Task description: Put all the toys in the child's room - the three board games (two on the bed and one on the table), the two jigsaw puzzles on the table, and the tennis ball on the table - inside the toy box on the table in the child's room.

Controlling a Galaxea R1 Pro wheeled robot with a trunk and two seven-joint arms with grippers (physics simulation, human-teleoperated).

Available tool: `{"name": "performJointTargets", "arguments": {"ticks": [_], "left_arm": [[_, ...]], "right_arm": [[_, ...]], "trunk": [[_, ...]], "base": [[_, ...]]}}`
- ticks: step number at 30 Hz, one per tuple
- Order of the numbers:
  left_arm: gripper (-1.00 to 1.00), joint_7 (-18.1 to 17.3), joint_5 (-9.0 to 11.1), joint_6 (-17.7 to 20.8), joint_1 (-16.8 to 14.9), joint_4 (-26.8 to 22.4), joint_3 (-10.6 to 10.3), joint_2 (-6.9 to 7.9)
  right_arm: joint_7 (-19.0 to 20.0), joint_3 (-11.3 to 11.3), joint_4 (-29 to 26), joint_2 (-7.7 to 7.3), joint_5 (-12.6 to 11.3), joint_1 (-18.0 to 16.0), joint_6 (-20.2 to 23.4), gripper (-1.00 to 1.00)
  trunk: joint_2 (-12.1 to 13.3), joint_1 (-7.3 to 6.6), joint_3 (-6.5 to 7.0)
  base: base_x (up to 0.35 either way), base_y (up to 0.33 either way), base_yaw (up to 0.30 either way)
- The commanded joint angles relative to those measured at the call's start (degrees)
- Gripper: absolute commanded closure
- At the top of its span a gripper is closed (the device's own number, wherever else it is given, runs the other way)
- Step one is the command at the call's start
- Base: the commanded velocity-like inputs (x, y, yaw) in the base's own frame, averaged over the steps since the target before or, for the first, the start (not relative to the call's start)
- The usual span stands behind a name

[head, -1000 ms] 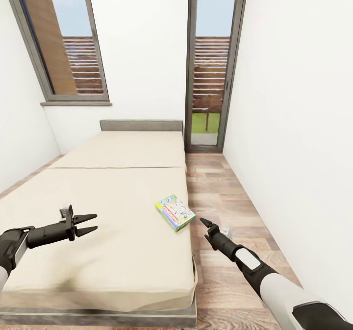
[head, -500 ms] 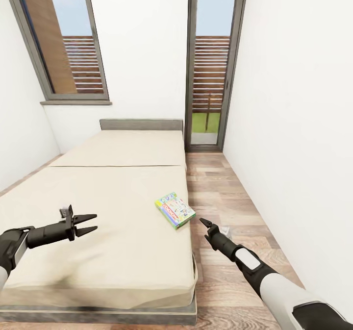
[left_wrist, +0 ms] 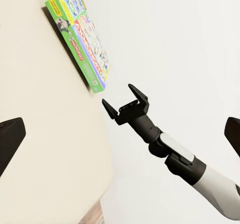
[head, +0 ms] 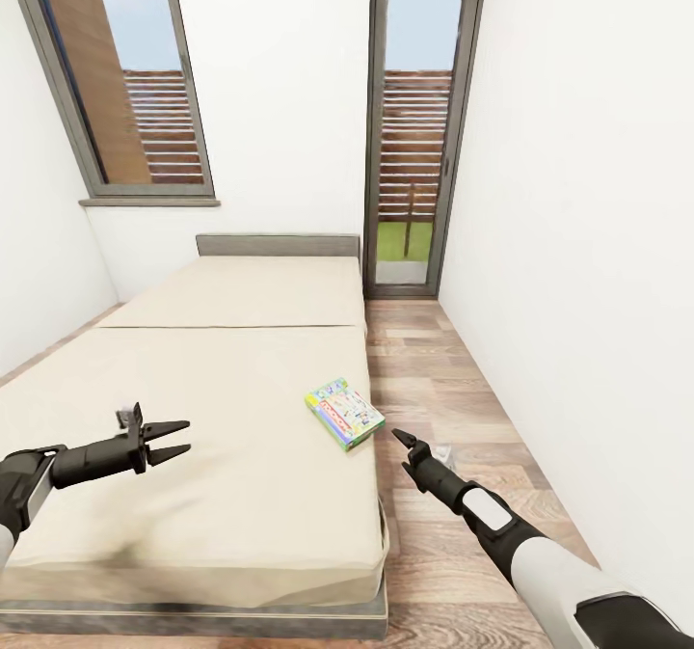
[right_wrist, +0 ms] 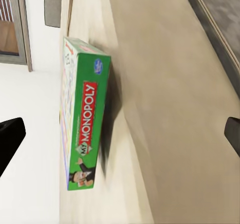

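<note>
White walls, a tall window (head: 116,80) and a glazed door (head: 416,128) frame the narrow room ahead of us, with the bed (head: 193,418) running from the grey headboard (head: 278,245) toward our trunk and a strip of wooden floor (head: 453,408) along its right side. One board game (head: 344,415), the green-edged box, lies flat on the mattress close to the bed's right edge, with its near corner just beside that edge; we see no second game on the bed from here. Our right gripper (head: 400,439) hangs over the floor just off the bed's side, near the box but not touching it, and the left wrist view shows its fingers (left_wrist: 138,92) spread wide with nothing between them. Our left gripper (head: 173,442) hovers over the mattress well apart from the box, its fingers also apart and empty. We judge the step in hand to be the reach for this box with the right arm. To do it well, we should bring the open fingers in low and level with the mattress, straddling the thin green edge that faces the right wrist camera, so one finger slides above the printed cover and the other presses slightly into the soft mattress below. Closing too early would likely push the box further onto the bed, so we should advance until the edge sits deep between the fingers, then close and lift straight up.
</note>
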Motion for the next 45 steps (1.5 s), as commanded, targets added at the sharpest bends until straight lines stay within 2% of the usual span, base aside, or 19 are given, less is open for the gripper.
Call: {"name": "performJointTargets", "arguments": {"ticks": [1,28,35,39,45], "left_arm": [[-1.0,-0.3,-0.2,0.6,0.0,0.0,0.1,-0.01],[-1.0,-0.3,-0.2,0.5,0.0,0.0,0.0,-0.09],[-1.0,-0.3,-0.2,0.4,0.0,0.0,-0.1,-0.17],[-1.0,-0.3,-0.2,0.4,0.0,0.0,-0.1,-0.18],[-1.0,-0.3,-0.2,0.4,0.0,0.0,-0.2,-0.18]], "right_arm": [[0.1,0.4,0.0,-0.04,-0.5,-0.1,0.2,-1.0],[0.0,0.8,0.0,0.14,-0.4,0.0,0.0,-1.0],[-3.2,0.9,0.0,1.15,-0.3,-0.1,-0.3,-1.0],[-5.1,0.9,0.0,1.27,-0.3,-0.1,-0.2,-1.0],[-5.7,0.9,0.0,1.25,-0.3,-0.1,0.0,-1.0]], "trunk": [[0.0,-0.01,-0.05],[0.0,-0.01,-0.05],[0.0,-0.01,-0.05],[0.0,-0.01,-0.05],[0.0,-0.01,-0.05]], "base": [[0.0,0.051,0.0],[0.02,0.038,0.0],[0.002,0.002,0.0],[0.0,0.0,0.0],[0.0,0.0,0.0]]}}
